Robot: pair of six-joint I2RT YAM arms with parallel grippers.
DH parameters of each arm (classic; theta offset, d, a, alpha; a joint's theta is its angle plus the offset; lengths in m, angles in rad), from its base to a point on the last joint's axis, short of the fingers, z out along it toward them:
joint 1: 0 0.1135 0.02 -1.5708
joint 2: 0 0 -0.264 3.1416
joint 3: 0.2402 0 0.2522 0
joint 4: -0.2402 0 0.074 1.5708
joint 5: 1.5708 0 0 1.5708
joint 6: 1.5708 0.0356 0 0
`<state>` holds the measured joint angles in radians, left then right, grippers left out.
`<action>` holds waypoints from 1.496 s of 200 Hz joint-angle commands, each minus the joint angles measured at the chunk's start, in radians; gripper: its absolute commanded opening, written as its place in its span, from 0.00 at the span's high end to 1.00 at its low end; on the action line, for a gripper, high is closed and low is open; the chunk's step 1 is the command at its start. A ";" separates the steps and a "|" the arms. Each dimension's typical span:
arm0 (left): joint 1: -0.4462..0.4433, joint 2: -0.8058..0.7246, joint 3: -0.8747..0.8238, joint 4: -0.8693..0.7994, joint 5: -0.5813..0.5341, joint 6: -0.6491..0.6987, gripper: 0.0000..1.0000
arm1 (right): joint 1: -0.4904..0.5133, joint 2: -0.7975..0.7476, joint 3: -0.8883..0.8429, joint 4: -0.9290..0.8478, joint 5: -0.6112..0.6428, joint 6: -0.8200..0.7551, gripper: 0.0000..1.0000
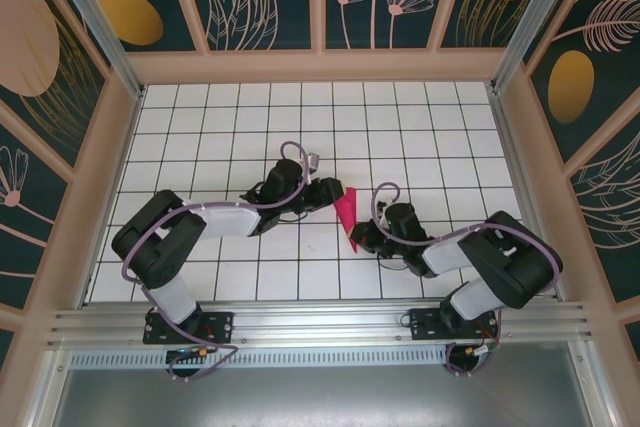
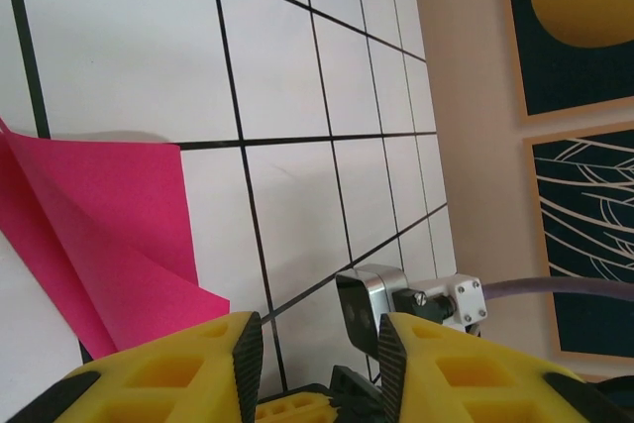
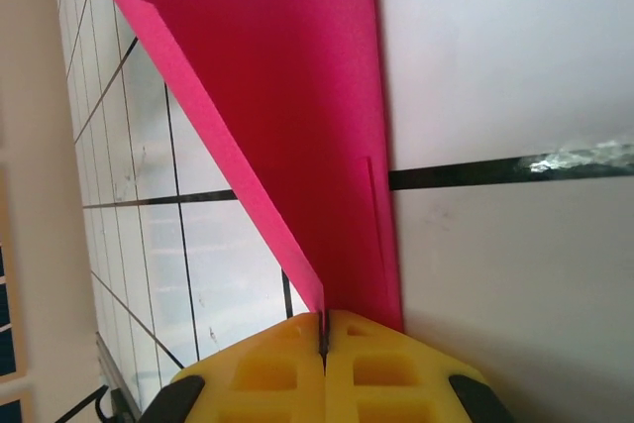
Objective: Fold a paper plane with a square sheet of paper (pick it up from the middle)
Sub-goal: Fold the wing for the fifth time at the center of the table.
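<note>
Two arms: both reach inward over the white tiled tabletop (image 1: 250,127), with the hands close together near its middle.
Paper: the folded magenta paper (image 1: 346,213) sits between the two hands. From above it is a narrow pointed shape, wide end toward the left hand and tip toward the right hand.
Right hand (image 1: 360,239): clenched on the paper. In its wrist view the yellow fingers (image 3: 396,369) are pressed together with the paper's edge pinched in the seam. Two layers spread away from the pinch, one low along the tiles and one lifted.
Left hand (image 1: 325,192): released, jaws apart. In its wrist view the paper lies beside one yellow finger (image 2: 168,373), outside the gap, with one flap raised off the tiles.
Left hand contact: cannot tell from above whether it touches the paper.
</note>
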<state>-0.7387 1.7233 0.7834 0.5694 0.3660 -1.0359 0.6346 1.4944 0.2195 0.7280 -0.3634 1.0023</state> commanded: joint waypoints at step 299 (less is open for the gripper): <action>0.000 0.149 0.034 0.166 0.150 0.057 0.57 | -0.081 0.076 0.015 -0.028 -0.158 0.230 1.00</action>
<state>-0.7387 1.8297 0.8108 0.6792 0.4747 -0.9737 0.5568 1.5417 0.2459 0.7250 -0.4957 1.2133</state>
